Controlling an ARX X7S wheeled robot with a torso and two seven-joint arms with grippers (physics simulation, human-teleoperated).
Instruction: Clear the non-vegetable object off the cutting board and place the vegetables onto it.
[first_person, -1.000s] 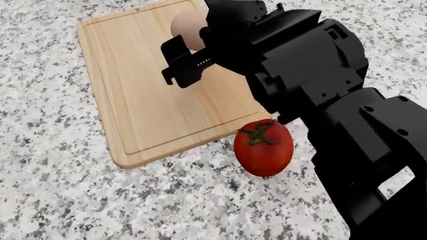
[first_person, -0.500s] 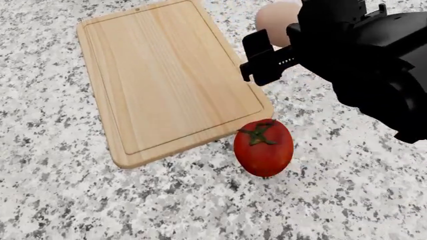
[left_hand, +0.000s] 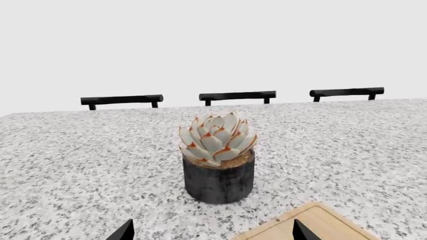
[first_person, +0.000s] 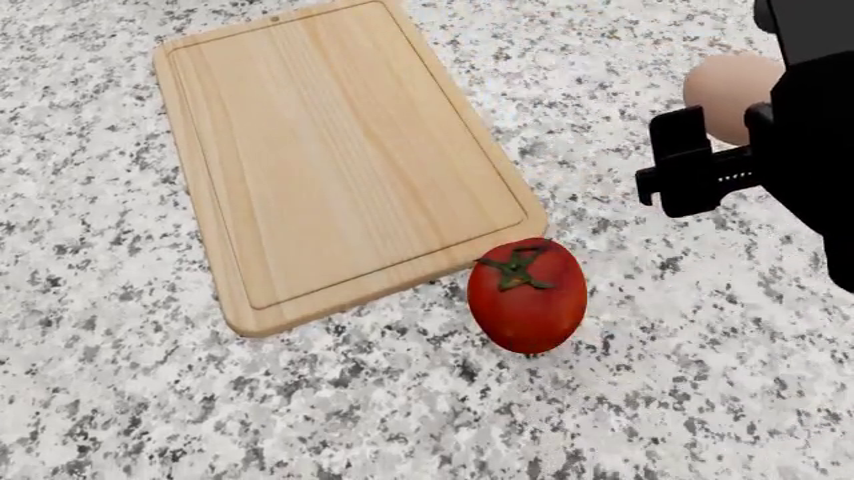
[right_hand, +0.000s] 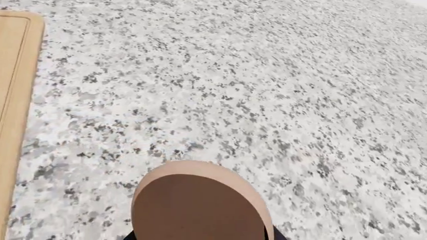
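Since the frame a second ago, my right gripper (first_person: 731, 150) has been carrying the egg-like lump (first_person: 731, 95) from above the far end of the cutting board (first_person: 334, 150), across its right edge, and out over the bare granite countertop (first_person: 134, 400). The board is now lying with nothing on it in the head view.

Right jaws: they are pinching the lump. In the head view the pale tan lump is sitting between the black finger bracket and the dark body of the gripper. In the right wrist view the lump (right_hand: 200, 200) is filling the near foreground, rounded and smooth, with speckled countertop (right_hand: 267, 75) beneath it and a strip of the board's edge (right_hand: 17, 75) showing off to one side. I cannot tell whether the lump is touching the counter.

The tomato (first_person: 527, 295) is resting on the granite just beside the board's near right corner, green stem star facing up.

Left jaws: two dark fingertips (left_hand: 123, 231) are showing well apart at the edge of the left wrist view, so they are spread, gripping nothing. That camera is looking at a potted succulent (left_hand: 218, 157) in a dark pot, a corner of the board (left_hand: 313, 225), and three black chair backs (left_hand: 237, 95) beyond the counter's far edge.
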